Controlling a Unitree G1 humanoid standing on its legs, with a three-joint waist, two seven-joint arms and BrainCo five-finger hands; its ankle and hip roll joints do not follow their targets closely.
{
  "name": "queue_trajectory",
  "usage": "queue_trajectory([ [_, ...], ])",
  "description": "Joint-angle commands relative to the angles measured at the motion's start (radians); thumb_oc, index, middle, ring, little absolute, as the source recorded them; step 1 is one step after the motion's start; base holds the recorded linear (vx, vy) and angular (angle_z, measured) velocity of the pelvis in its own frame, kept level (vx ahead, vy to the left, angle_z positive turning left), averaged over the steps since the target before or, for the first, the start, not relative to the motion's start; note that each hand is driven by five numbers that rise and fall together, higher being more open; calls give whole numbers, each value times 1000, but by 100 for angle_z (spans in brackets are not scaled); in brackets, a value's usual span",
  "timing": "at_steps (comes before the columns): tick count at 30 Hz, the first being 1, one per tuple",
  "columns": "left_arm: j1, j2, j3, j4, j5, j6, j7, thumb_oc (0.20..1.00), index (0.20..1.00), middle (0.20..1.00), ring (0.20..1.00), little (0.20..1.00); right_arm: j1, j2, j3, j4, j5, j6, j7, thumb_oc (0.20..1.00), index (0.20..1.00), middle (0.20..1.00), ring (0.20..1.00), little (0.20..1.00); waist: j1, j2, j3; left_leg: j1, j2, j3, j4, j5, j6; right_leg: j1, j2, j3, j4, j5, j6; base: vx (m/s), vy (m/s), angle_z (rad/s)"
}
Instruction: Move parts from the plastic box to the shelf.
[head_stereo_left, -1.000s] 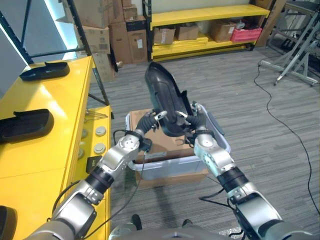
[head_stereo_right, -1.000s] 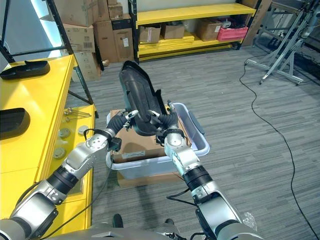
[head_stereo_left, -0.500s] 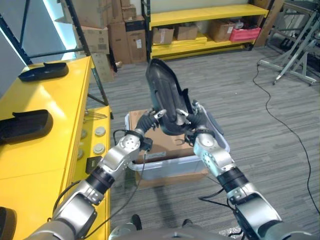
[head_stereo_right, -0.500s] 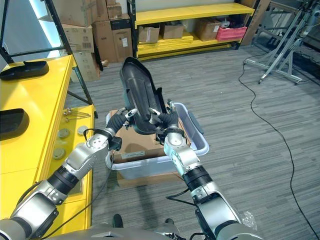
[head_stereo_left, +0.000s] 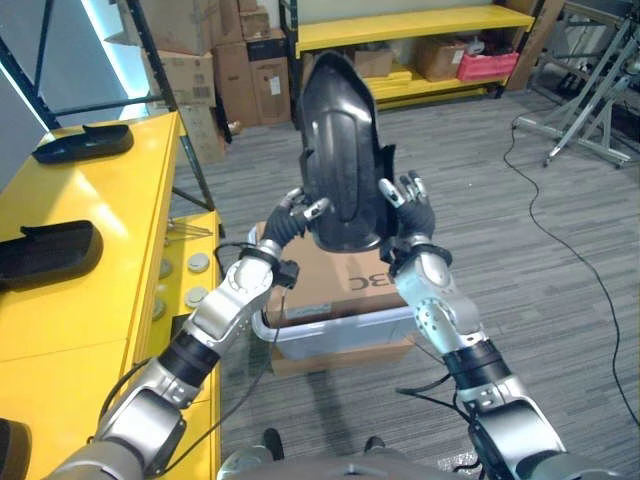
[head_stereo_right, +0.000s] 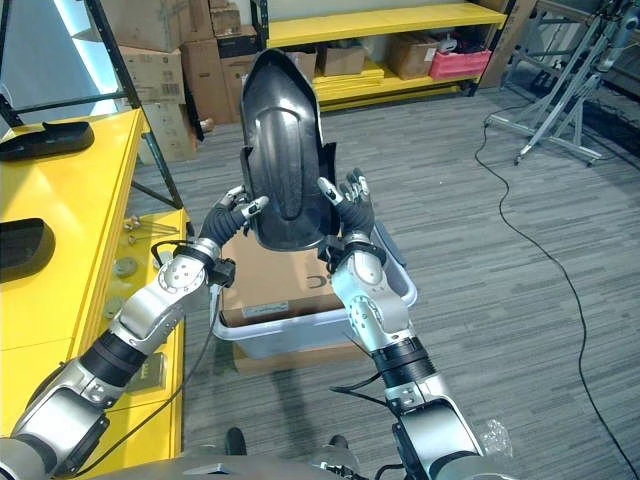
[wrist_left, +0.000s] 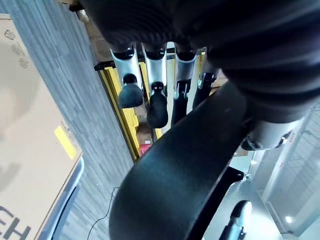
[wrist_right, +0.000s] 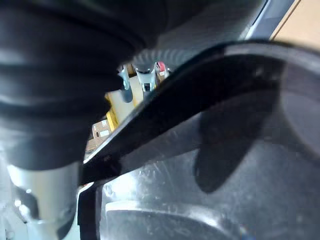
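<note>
1. The black part (head_stereo_left: 338, 150) is now raised well above the plastic box (head_stereo_left: 345, 325), standing nearly upright with its rounded end on top; 1 second ago it leaned back low over the box, its lower end just above the cardboard (head_stereo_left: 335, 275) inside.
2. The left hand (head_stereo_left: 292, 215) and right hand (head_stereo_left: 408, 205) have risen with it; the left grips it at its lower half and the right is open beside it.
3. Left fingers (wrist_left: 157, 102) are bent behind the part's edge, with the thumb against its near face. Right fingers (head_stereo_right: 352, 192) are spread and fairly straight, palm open beside the part's flank. It looks like a grip by the left hand, not a squeeze between 2 hands.
4. In my judgement, the lift out of the box is done and the carry comes next.
5. The yellow shelf (head_stereo_left: 120, 250) stands to the robot's left and already holds 3 similar dark parts (head_stereo_left: 50, 252).
6. The hold depends on the left hand's grip, so a slip during the turn is the likely risk.
</note>
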Motion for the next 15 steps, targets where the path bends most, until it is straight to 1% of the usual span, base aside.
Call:
queue_trajectory([
  [1, -94, 8, 50, -56, 81, -161, 61, 200, 200, 200, 200, 200, -18, -5, -74, -97, 22, -89, -9, 1000, 1000, 1000, 1000, 1000, 14, -1, -16, 78, -5, -21, -2, -135, 11, 35, 13, -30, 1, -87, 33, 0, 0, 0],
  [3, -88, 27, 71, -59, 81, -181, 71, 200, 200, 200, 200, 200, 1, -14, -101, -114, 25, -95, -20, 1000, 1000, 1000, 1000, 1000, 11, -3, -15, 78, -5, -19, -2, -135, 11, 33, 13, -28, 1, -87, 33, 0, 0, 0],
  [6, -83, 35, 82, -60, 67, -188, 78, 200, 200, 200, 200, 200, 16, -19, -118, -124, 42, -102, -15, 1000, 1000, 1000, 1000, 1000, 9, -4, -16, 78, -4, -17, -2, -135, 10, 32, 13, -25, 1, -87, 34, 0, 0, 0],
  [9, -72, 33, 85, -60, 101, -190, 96, 200, 200, 200, 200, 200, 37, -20, -137, -147, 54, -113, -6, 1000, 1000, 1000, 1000, 1000, 4, -6, -15, 78, -4, -15, -2, -135, 11, 30, 14, -18, 1, -87, 34, 11, -6, -7],
  [15, -60, 33, 86, -59, 134, -188, 109, 200, 200, 200, 200, 200, 54, -22, -154, -188, 51, -105, -16, 1000, 1000, 1000, 1000, 1000, -4, -7, -13, 79, -2, -9, -2, -135, 10, 28, 15, -8, 1, -87, 35, 2, -2, -3],
])
